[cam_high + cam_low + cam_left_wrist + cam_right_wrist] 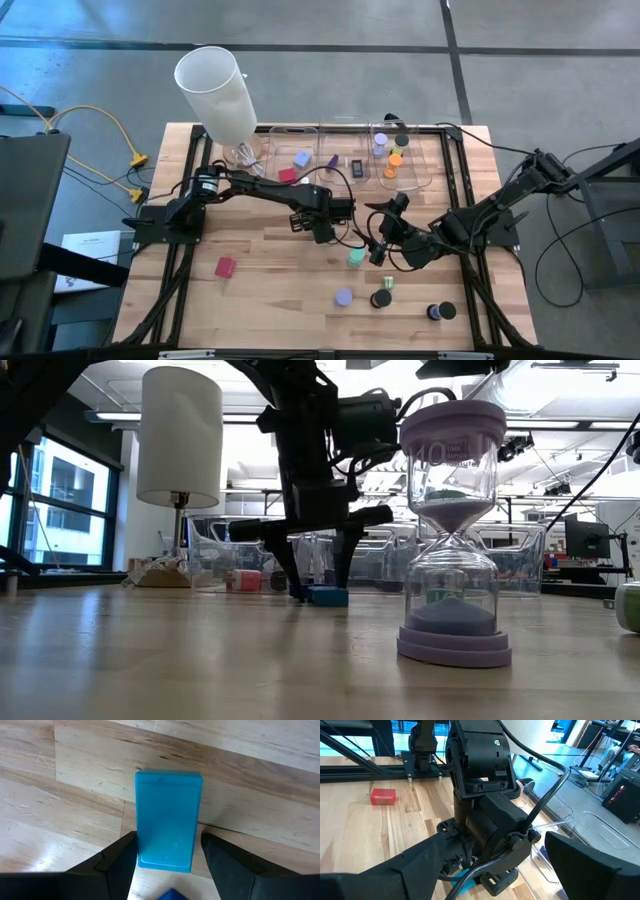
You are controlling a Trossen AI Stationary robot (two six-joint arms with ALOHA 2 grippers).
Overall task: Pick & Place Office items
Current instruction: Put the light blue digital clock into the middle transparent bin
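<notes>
Near the table's (250, 290) middle, the left gripper (167, 870) stands partly open astride the teal flat rectangle (167, 820), holding nothing, its long axis running straight ahead between the fingers.

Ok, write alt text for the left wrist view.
A teal flat rectangle lies on the wooden table, between the two dark fingers of the left end effector, which straddle its near end without clearly touching it. A blue scrap shows at the picture's bottom edge.
</notes>
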